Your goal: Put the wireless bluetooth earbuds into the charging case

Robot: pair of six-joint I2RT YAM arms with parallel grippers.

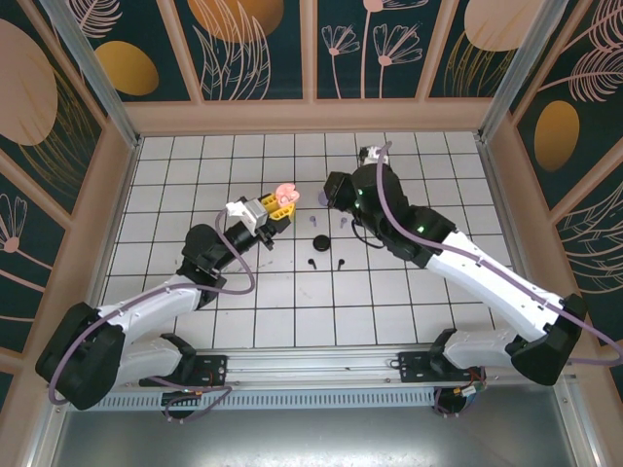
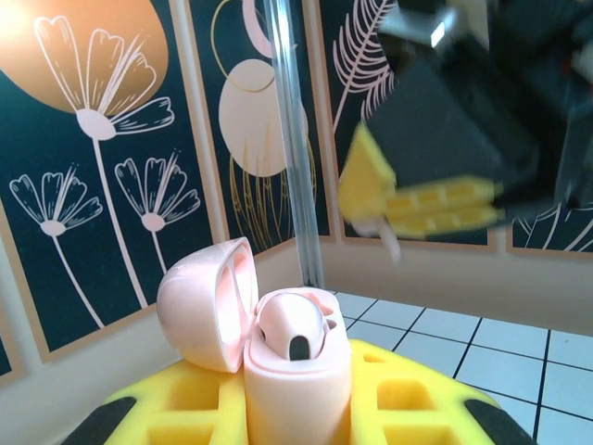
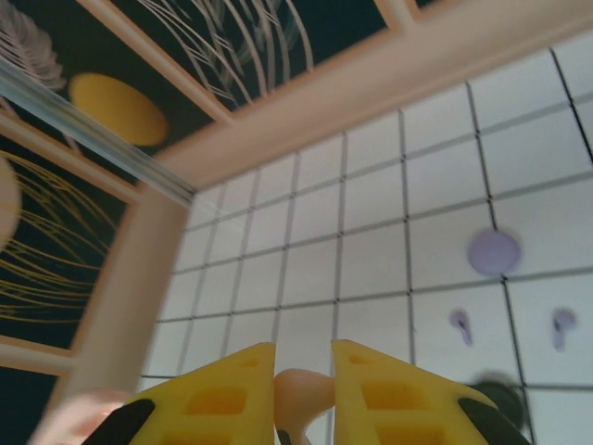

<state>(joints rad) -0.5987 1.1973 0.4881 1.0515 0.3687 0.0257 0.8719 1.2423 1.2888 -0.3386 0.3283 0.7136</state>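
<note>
My left gripper [image 2: 296, 394] is shut on the pink charging case [image 2: 296, 375], held upright between yellow fingers [image 2: 176, 408]. Its lid [image 2: 206, 301] hangs open to the left. One pink earbud [image 2: 292, 324] sits in the case. My right gripper [image 3: 304, 371] is shut on a second pink earbud [image 3: 306, 394], pinched between its yellow pads. In the top view the right gripper [image 1: 329, 192] hovers just right of the raised case [image 1: 283, 193]. In the left wrist view it hangs blurred above the case, its yellow fingers [image 2: 426, 199] pointing left.
On the tiles lie two lilac buds [image 3: 460, 323] [image 3: 563, 324] below a round lilac disc [image 3: 493, 252]. Nearer the arms are a black disc [image 1: 319, 242] and two black buds [image 1: 311, 264] [image 1: 341, 263]. Wooden walls [image 3: 139, 278] ring the tiled floor.
</note>
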